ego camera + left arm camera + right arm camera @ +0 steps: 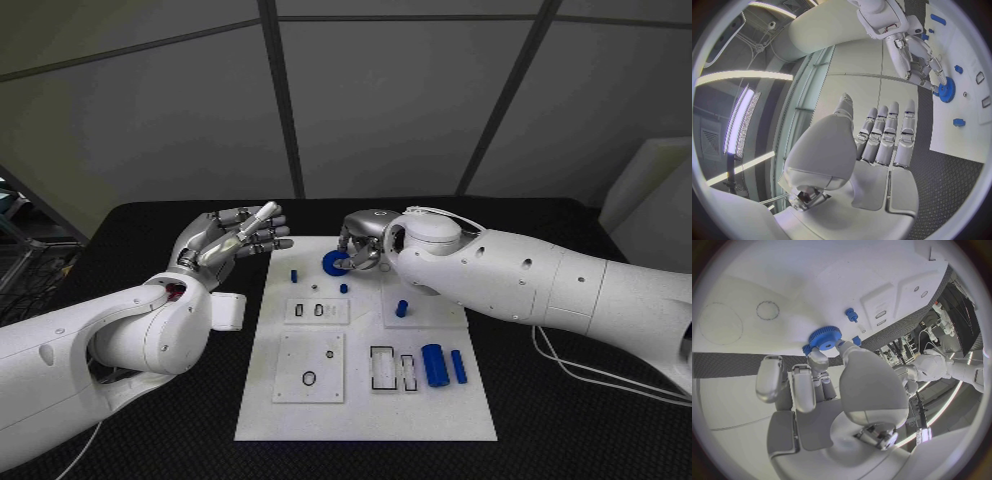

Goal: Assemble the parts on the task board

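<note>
The white task board lies in the middle of the black table. My right hand is over the board's far end and pinches a blue gear between its fingertips; the right wrist view shows the gear close to the board, beside a small blue peg. Whether the gear touches the board I cannot tell. My left hand hangs open above the table, left of the board's far corner, fingers stretched and holding nothing. The left wrist view shows the right hand with the gear.
Small blue pegs stand on the board's far half. Two blue cylinders lie near its right edge, next to slotted recesses. A black ring sits on a raised plate. A small white block left of the board is part of my left arm.
</note>
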`<action>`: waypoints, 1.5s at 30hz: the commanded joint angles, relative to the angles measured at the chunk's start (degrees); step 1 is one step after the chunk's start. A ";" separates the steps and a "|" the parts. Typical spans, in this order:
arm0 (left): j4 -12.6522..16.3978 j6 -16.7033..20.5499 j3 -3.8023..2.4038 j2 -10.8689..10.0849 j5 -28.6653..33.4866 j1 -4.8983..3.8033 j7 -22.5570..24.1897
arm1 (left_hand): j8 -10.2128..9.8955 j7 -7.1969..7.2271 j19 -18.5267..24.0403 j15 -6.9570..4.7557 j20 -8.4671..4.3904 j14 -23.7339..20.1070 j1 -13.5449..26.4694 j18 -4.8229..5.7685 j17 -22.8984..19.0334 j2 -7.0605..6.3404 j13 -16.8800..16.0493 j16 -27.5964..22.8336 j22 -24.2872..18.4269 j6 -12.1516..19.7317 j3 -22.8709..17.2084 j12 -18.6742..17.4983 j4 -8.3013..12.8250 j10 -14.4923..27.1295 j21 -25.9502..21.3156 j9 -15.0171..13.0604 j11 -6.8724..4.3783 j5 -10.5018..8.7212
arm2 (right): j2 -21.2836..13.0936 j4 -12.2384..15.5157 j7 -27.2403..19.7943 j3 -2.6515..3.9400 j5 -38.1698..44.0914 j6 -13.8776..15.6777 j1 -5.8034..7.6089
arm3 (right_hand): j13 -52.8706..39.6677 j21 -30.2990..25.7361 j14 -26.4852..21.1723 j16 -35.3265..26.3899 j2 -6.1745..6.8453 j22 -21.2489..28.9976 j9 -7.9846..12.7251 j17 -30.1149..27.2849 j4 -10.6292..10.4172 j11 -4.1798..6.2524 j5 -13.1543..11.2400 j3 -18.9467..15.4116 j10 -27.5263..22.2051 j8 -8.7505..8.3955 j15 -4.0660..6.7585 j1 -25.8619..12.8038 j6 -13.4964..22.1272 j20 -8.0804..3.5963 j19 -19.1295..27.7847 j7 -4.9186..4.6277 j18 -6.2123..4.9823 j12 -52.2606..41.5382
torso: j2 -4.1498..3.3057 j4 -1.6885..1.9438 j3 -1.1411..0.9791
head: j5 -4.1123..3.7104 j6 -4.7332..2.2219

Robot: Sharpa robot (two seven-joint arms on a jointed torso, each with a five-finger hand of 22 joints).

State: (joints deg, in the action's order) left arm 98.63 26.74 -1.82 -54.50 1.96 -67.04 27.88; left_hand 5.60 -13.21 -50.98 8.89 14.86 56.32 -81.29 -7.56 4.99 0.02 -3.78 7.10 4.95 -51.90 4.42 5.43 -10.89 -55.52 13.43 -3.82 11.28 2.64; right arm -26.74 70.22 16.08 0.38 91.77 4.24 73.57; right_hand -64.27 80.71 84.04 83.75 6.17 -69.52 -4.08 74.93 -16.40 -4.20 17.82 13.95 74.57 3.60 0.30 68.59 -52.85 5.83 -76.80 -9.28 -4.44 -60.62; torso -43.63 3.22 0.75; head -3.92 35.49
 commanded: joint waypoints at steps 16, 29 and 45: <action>-0.73 -0.23 -0.06 -0.03 -0.42 -0.09 -0.10 | -0.47 -1.27 -0.37 0.12 0.06 0.02 -0.62 -2.80 -0.10 0.36 -0.01 -0.34 -0.11 0.41 0.04 -0.39 0.51 0.22 -0.35 0.02 0.22 0.04 | -14.09 10.62 -6.51 -0.10 -14.83 22.05 0.00 | -3.29 -0.16 3.28 0.05 1.51 -0.26 -0.30 1.79 5.35 0.74 -0.34 2.53 2.45 0.59 0.40 7.36 -2.59 -0.10 -0.08 0.59 0.23 -3.96 | 0.38 -0.46 -0.23 | -0.22 -0.36; -2.13 -1.24 -0.05 0.66 -0.43 -0.06 -0.06 | -0.46 -1.07 -1.36 -0.29 -0.19 1.69 -2.20 -2.94 0.24 0.74 -0.27 0.14 -0.14 -0.33 -0.28 -0.06 1.93 -1.07 -0.20 -0.10 -0.20 0.07 | -26.57 12.74 -11.50 -0.16 -23.42 14.55 -0.01 | -8.34 -0.09 3.54 0.47 2.97 -0.66 -0.46 2.90 10.07 1.52 -1.54 2.23 5.65 1.11 1.01 12.17 -4.97 -0.59 -0.33 1.55 0.30 -9.85 | 1.06 -1.29 -0.57 | -1.59 -0.48; -3.55 -2.93 -0.04 1.23 -1.84 0.12 0.10 | 0.35 1.01 -4.95 -2.16 -1.82 6.31 -3.28 -2.97 1.56 1.04 -0.60 2.32 0.38 -3.39 0.01 0.99 3.48 -5.68 1.24 -0.20 -2.09 0.05 | -28.77 10.59 -14.14 -0.20 -19.01 15.55 -4.74 | -21.59 3.72 5.69 5.70 3.26 -8.41 -0.20 13.73 11.61 0.83 0.02 -2.87 12.79 1.87 0.35 11.05 0.01 -0.21 -5.57 0.97 1.88 -24.88 | 1.09 -1.26 -0.65 | -3.73 -0.10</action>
State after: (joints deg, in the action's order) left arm 95.12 25.12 -1.81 -53.35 1.08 -66.87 27.60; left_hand 5.82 -12.27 -55.59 6.75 13.11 62.16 -84.16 -7.55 6.49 1.07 -4.39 9.31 5.27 -54.88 4.26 6.39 -7.73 -60.76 14.39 -4.05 9.32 2.64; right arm -55.63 80.93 3.51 0.15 71.43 19.86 68.86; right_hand -74.95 84.25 84.04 89.19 9.41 -74.95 -4.28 74.91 -4.80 -3.07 17.97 11.28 84.05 5.30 1.16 80.12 -53.03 5.62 -81.94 -8.30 -3.51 -85.40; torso -42.50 1.85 0.04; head -7.43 35.27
